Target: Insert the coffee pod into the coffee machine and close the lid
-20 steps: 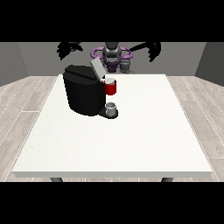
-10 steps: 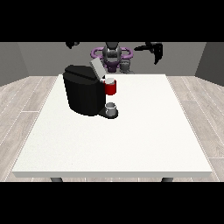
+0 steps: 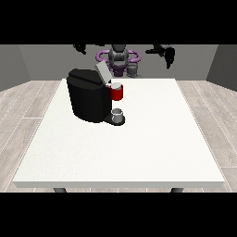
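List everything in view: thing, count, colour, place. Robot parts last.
table: one, white, fills the middle of the view.
coffee machine: one, black, on the table's rear part at the view's left, lid raised.
red part: one, red, at the machine's front, below the lid.
cup: one, grey, on the machine's base under the red part.
small grey object: one, grey, at the table's far edge.
robot torso: one, grey and purple, behind the table.
hands: two, black, raised at the view's left and right.
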